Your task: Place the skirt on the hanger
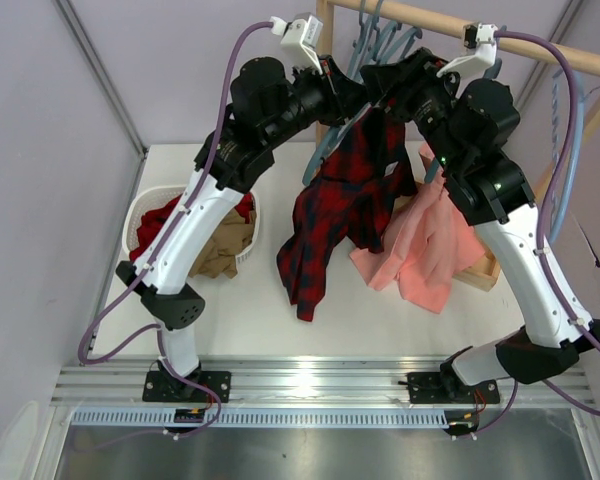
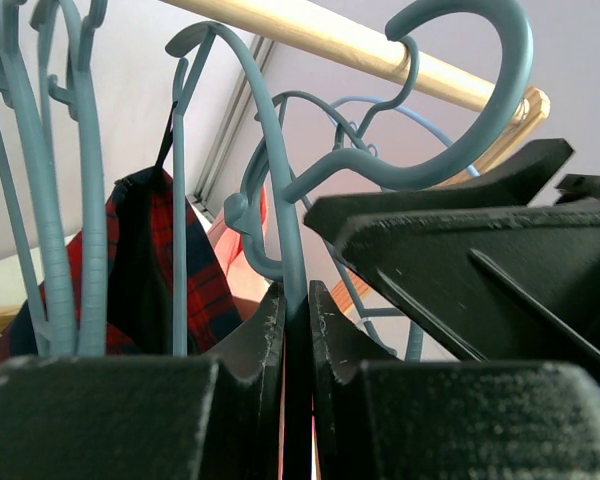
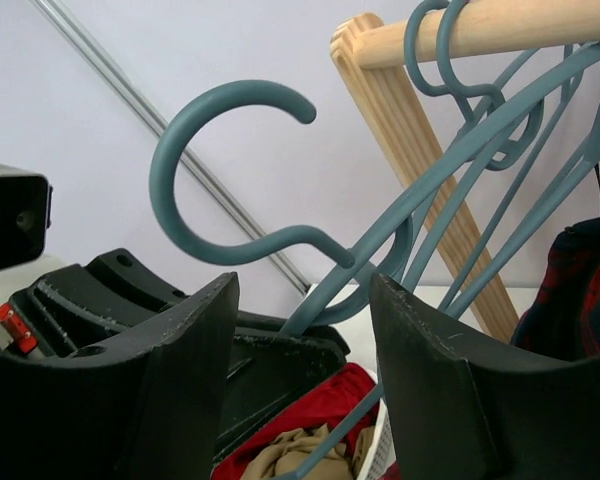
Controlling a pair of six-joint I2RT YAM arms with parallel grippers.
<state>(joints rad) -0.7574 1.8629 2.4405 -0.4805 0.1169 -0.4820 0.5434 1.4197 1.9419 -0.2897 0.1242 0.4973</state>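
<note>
The red-and-black plaid skirt (image 1: 340, 215) hangs from a slate-blue hanger (image 1: 327, 148) held up in front of the wooden rail, its hem trailing onto the table. My left gripper (image 1: 363, 97) is shut on the hanger's thin arm (image 2: 292, 235) just below the hook (image 2: 480, 110); the skirt (image 2: 140, 260) hangs to the left of it. My right gripper (image 1: 398, 88) is open, its jaws wide apart on either side of the same hanger (image 3: 195, 140) without touching it (image 3: 305, 300). The skirt's edge (image 3: 580, 290) shows at the right.
A wooden rail (image 1: 480, 35) carries several more slate-blue hangers (image 1: 380, 30). A salmon-pink garment (image 1: 430, 250) hangs to the right over a wooden base (image 1: 483, 272). A white basket (image 1: 140, 210) at the left holds a plain red garment (image 1: 160, 222) and tan cloth (image 1: 225, 250).
</note>
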